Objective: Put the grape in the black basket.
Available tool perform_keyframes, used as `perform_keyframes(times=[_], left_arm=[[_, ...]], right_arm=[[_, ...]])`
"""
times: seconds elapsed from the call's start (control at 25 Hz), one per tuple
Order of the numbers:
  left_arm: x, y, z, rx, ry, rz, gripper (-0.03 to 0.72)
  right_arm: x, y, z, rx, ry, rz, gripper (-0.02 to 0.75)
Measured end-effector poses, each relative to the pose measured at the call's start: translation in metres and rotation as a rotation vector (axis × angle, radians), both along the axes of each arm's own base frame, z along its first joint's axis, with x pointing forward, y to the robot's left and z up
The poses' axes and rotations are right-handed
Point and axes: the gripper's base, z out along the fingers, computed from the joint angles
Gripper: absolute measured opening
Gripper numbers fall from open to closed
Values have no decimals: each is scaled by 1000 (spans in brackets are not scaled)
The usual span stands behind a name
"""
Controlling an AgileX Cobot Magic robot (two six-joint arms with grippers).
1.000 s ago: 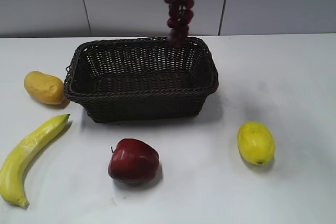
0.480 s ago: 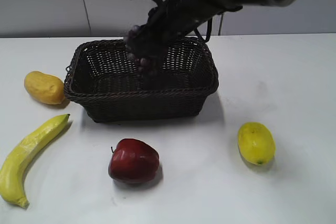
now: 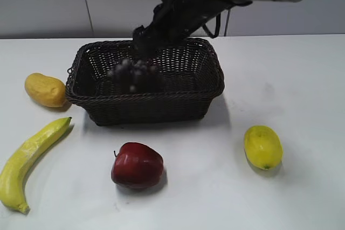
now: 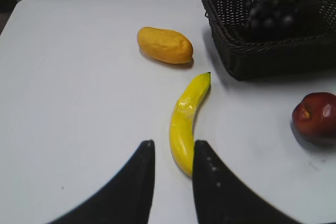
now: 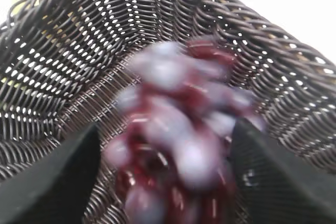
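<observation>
Exterior view: the grape [image 3: 135,76] shows as a blurred dark cluster inside the black basket [image 3: 210,92], toward its left half and below the rim line, directly under the right gripper [image 3: 144,39]. The right arm reaches in from the upper right, slanting down over the basket's far wall, wrist low above the opening. The bunch's long axis cannot be told through the blur; it seems to spread sideways rather than hang long. Whether the fingers grip it cannot be told from here. The apple [image 3: 137,164] sits in front of the basket, well apart.

Left wrist view: the left gripper [image 4: 172,174] hovers over the table, far left of the basket, fingers parted and empty, with the banana [image 4: 186,124] tip between them. The grape appears as a dim cluster within the basket at the upper right. This arm is much the farther one.

Right wrist view: the grape fills the gap between the two dark fingers [image 5: 68,182], blurred, with basket weave all around and behind. The fingers stand wide on each side; contact is not visible, so release or hold remains uncertain. My judgement: the bunch lies within the walls, so parting and lifting clear is what remains.
</observation>
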Motion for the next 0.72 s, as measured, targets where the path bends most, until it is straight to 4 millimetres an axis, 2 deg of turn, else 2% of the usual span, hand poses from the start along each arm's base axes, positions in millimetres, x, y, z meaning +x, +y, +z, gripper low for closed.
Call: perform_keyframes(times=[0.2, 0.4, 0.56, 0.72], left_arm=[[0, 0, 0, 1, 0, -1, 235], [0, 0, 0, 0, 0, 0, 235], [0, 0, 0, 1, 0, 0, 235], [0, 0, 0, 1, 0, 0, 235]], right_arm=[[-17, -12, 55, -12, -67, 37, 609], [-51, -37, 115, -53, -35, 29, 608], [-82, -65, 146, -127, 99, -79, 601], [-102, -90, 161, -232, 185, -201, 595]])
